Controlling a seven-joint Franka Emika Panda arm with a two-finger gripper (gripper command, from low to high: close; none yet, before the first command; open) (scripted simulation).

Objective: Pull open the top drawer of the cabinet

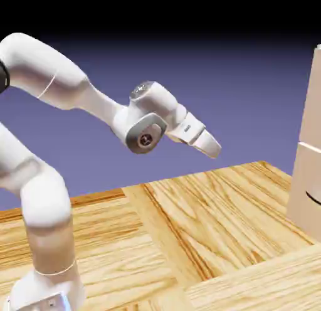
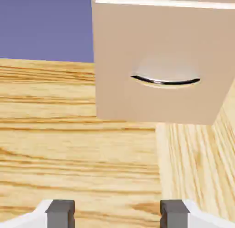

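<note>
the fingers (image 2: 61, 212) are seen spread apart with nothing between them, the gripper (image 1: 212, 147) held above the table (image 1: 207, 234), well apart from the cabinet (image 1: 307, 172) at the exterior view's right. the approach is judged underway; a reach up to the top drawer (image 1: 312, 96) is needed. its front looks flat, pale beige; the panel below carries a dark curved handle (image 2: 166, 81).

A rendered test scene, not a lived-in room: a flat blue-violet backdrop (image 1: 251, 84) fading to black above stands in for walls, and a bench (image 1: 207, 222) of bold wood grain carries only 1 white robot arm (image 1: 44, 203) and 1 smooth pale beige cabinet (image 1: 308, 165).
</note>
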